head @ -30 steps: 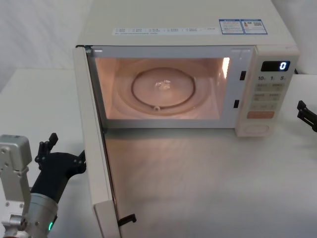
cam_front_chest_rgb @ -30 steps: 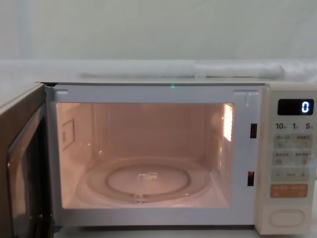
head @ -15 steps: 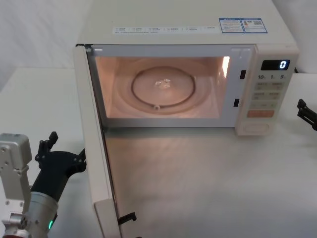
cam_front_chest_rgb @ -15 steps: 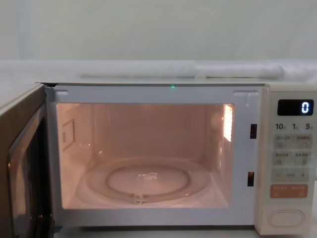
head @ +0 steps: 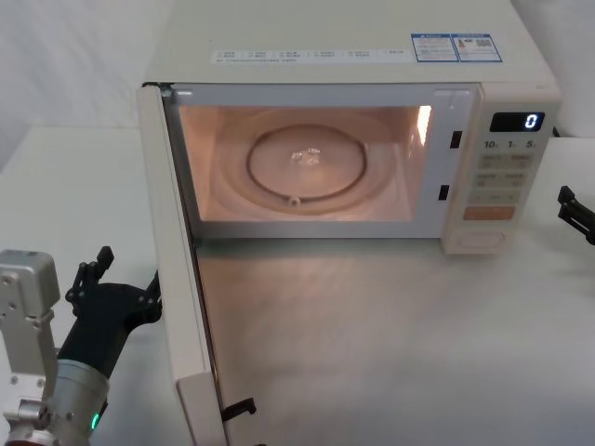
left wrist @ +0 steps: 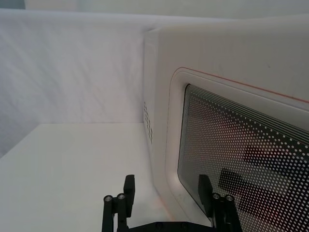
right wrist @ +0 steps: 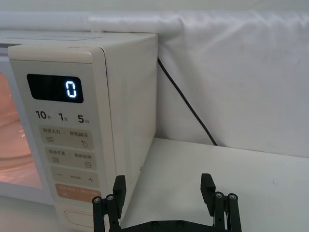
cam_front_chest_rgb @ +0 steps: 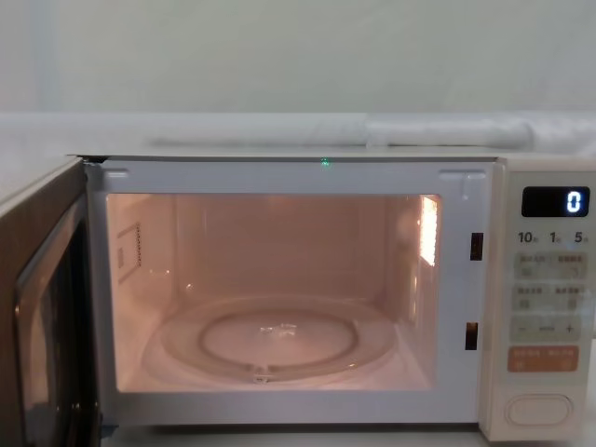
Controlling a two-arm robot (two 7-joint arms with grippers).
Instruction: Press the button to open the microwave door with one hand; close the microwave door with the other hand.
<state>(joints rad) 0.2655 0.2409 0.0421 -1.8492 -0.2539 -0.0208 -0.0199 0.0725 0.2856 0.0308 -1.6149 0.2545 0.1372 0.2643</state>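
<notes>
The white surface carries the cream-white boxy microwave, which stands at the centre with its cavity lit and exposed. Inside the cavity a round clear glass turntable lies flat on the floor; nothing rests on it. The wide cream microwave door with its dark dotted window stands swung fully outward on its left-side hinge, projecting toward the robot. The narrow control panel at the microwave's right end carries a black digital display reading 0, pale keypad buttons, an orange rectangular button, and at its bottom the large cream oval push-button, which nothing touches. The left hand, black and flat-fingered on a silver wrist with a green light, sits low on the outer side of the open door, its fingers spread apart and empty; one finger is close against the door's outer face, though contact cannot be confirmed. The right hand sits off the right end of the microwave, near the panel, fingers spread apart and grasping nothing.
</notes>
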